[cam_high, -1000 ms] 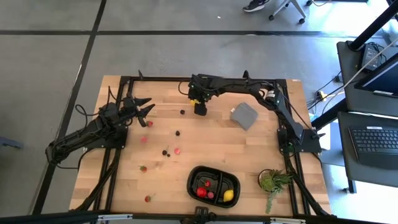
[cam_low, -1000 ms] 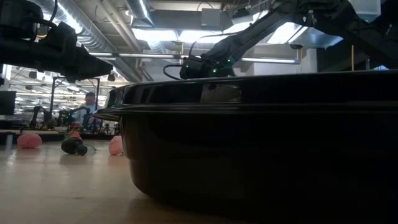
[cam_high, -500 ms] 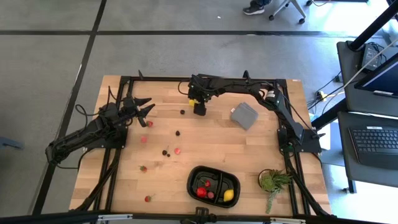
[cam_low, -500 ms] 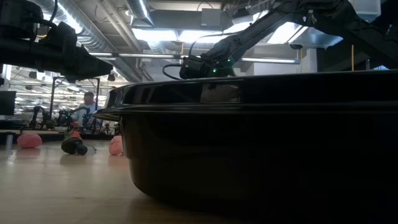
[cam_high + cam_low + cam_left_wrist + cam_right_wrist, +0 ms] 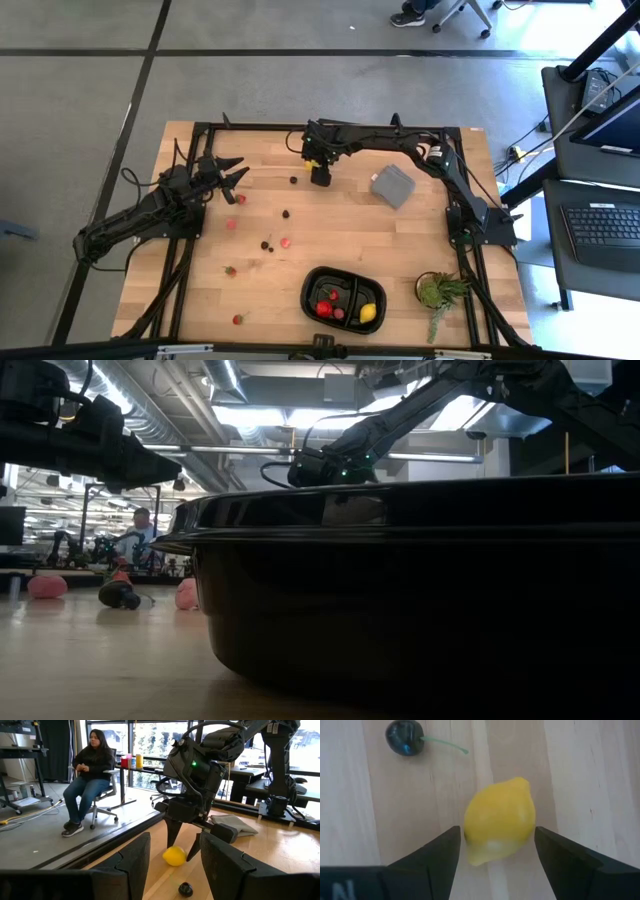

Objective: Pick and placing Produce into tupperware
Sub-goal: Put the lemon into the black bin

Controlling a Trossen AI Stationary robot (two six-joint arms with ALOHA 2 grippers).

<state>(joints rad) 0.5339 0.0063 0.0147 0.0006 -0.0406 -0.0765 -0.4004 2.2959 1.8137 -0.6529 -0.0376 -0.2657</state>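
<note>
Wooden slats of the worktop (image 5: 330,215) carry scattered produce, with the black tupperware (image 5: 343,297) near the front edge already holding a lemon and red pieces. At the far side the right gripper (image 5: 496,851) hangs straight over a yellow lemon (image 5: 500,820), its fingers spread to either side of the fruit and apparently not yet pressing it; a dark berry (image 5: 404,741) with a green stem lies near. The left gripper (image 5: 230,172) waits over the worktop's left part, fingers parted and holding nothing.

The risk is the lemon's rounded, slick skin: if the fingers close off-centre or too high, it could squirt out and roll toward the far edge. A loose pinch could also let it drop on the long carry to the tupperware.

Compared with a second ago, nothing visibly differs: both arms and all the fruit sit where they were.
</note>
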